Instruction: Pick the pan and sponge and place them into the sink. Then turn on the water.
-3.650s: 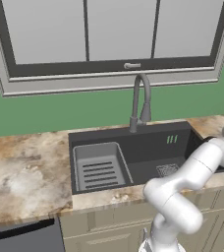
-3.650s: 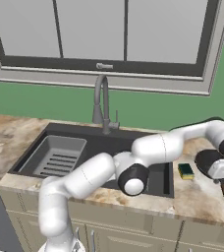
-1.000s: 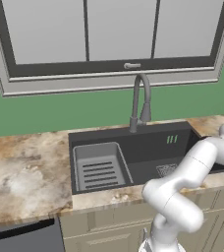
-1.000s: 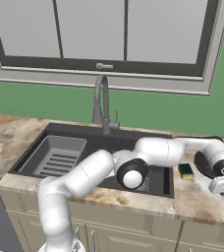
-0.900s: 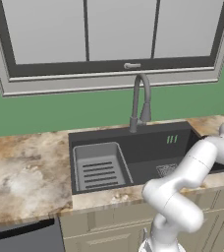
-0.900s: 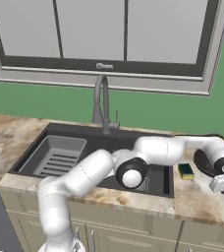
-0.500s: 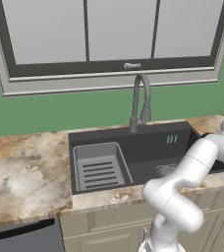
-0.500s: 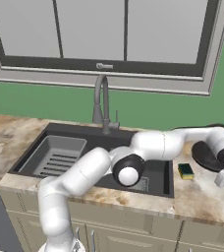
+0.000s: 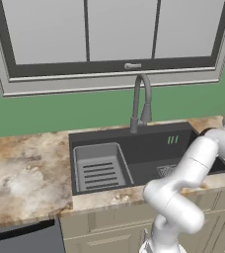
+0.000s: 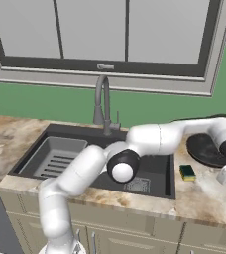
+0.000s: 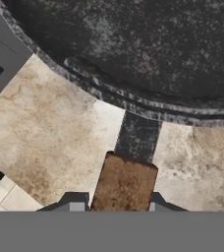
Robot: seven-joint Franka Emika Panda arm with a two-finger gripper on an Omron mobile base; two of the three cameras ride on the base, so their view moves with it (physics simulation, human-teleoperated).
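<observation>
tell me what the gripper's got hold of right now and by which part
The gripper has the pan by its brown handle, one finger tip on each side of the handle's outer end.

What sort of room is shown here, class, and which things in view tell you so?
A kitchen, rendered in simulation. A dark sink with a gooseneck faucet is set in a marbled counter under a window, and a black pan and a sponge are beside the basin.

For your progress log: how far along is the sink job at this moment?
Nothing is finished: the pan is lifted, and the sponge sits on the counter, right of the sink. In hand: the gripper straddles the pan's handle. Left: both placements, then the faucet, which runs dry.
</observation>
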